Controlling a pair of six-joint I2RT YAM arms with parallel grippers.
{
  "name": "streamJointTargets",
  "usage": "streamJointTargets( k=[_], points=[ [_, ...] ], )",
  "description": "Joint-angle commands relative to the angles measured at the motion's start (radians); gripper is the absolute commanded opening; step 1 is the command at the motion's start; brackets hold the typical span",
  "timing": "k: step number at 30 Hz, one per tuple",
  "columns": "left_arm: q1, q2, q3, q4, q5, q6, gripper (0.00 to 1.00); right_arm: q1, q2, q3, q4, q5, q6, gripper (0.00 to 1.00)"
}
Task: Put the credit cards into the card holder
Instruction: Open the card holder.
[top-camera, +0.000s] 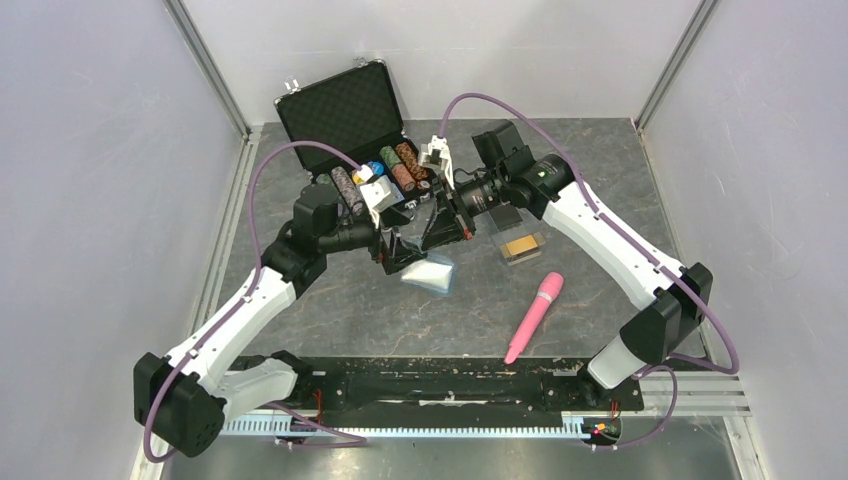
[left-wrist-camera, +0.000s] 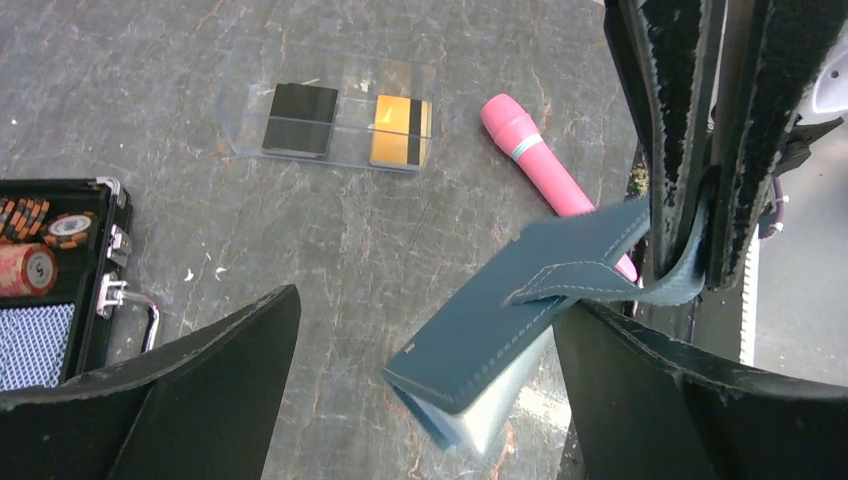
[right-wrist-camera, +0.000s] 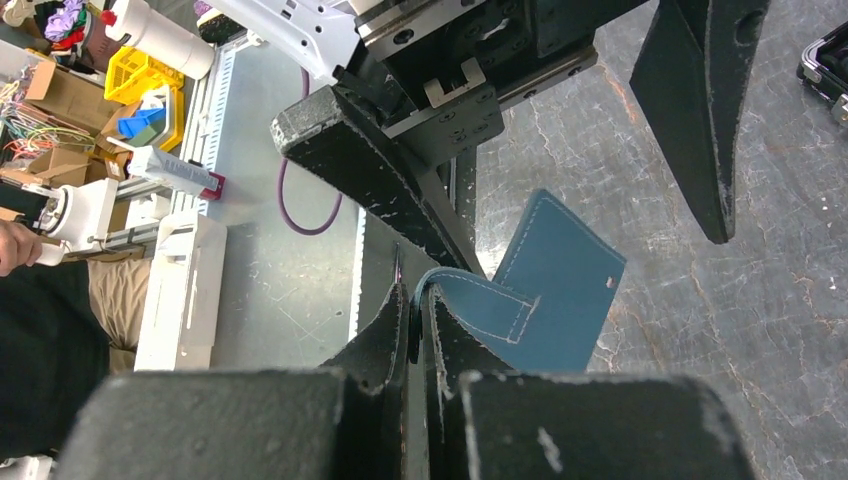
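Note:
The teal card holder (left-wrist-camera: 500, 335) hangs tilted by its snap strap (right-wrist-camera: 480, 300), its lower end well above the table, and its light blue inside shows in the top view (top-camera: 430, 272). My right gripper (right-wrist-camera: 415, 300) is shut on that strap; in the top view it (top-camera: 440, 232) is just above the holder. My left gripper (left-wrist-camera: 430, 300) is open, one finger on each side of the holder, and it (top-camera: 398, 255) is beside the right one. A black card (left-wrist-camera: 300, 118) and a gold-orange card (left-wrist-camera: 400, 130) lie in a clear box (top-camera: 520, 243).
An open black chip briefcase (top-camera: 350, 115) with poker chips stands at the back left. A pink flashlight (top-camera: 535, 315) lies front right of the holder. The clear box sits right of the grippers. Metal frame rails line the table edges.

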Motion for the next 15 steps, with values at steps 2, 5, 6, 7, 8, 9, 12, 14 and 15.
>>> streamJointTargets(
  k=[2,5,6,7,8,9,12,14,15],
  points=[
    [-0.026,0.015,0.010,0.096,-0.007,-0.018,1.00,0.000,0.008,0.042,0.018,-0.035,-0.011,0.00],
    [-0.032,0.014,0.001,0.093,0.019,-0.031,0.93,0.000,0.011,0.045,0.019,-0.023,-0.008,0.00],
    [-0.032,0.014,-0.001,0.085,0.026,-0.036,0.89,-0.001,0.012,0.048,0.018,-0.018,-0.007,0.00],
    [-0.033,0.015,-0.002,0.078,0.029,-0.039,0.82,-0.002,0.013,0.049,0.018,-0.012,-0.006,0.00],
    [-0.032,0.014,-0.004,0.069,0.031,-0.044,0.67,-0.003,0.012,0.049,0.018,-0.004,-0.005,0.00],
    [-0.032,0.015,-0.004,0.059,0.028,-0.052,0.52,-0.004,0.013,0.049,0.018,0.010,-0.002,0.00],
    [-0.032,0.013,-0.002,0.035,0.012,-0.066,0.19,-0.017,0.012,0.049,0.020,0.047,0.009,0.00],
    [-0.032,0.006,-0.005,0.031,0.006,-0.097,0.05,-0.027,0.009,0.045,0.026,0.069,0.014,0.00],
    [-0.032,0.002,-0.006,0.031,0.004,-0.103,0.02,-0.033,0.005,0.045,0.028,0.086,0.019,0.02]
  ],
)
